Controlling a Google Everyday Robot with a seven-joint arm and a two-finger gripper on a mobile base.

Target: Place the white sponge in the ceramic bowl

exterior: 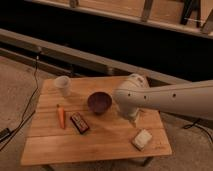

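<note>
The white sponge (pixel 142 139) lies on the wooden table (pixel 100 135) near its front right corner. The dark maroon ceramic bowl (pixel 99 102) stands near the middle of the table, to the left of the arm. My gripper (pixel 132 120) hangs below the thick white arm (pixel 165 100), above the table between the bowl and the sponge, a little behind the sponge. It touches neither of them.
A white cup (pixel 63 85) stands at the back left. An orange carrot (pixel 61 116) and a dark snack bar (pixel 79 122) lie at the front left. A cable (pixel 25 115) runs along the floor on the left. A dark ledge runs behind the table.
</note>
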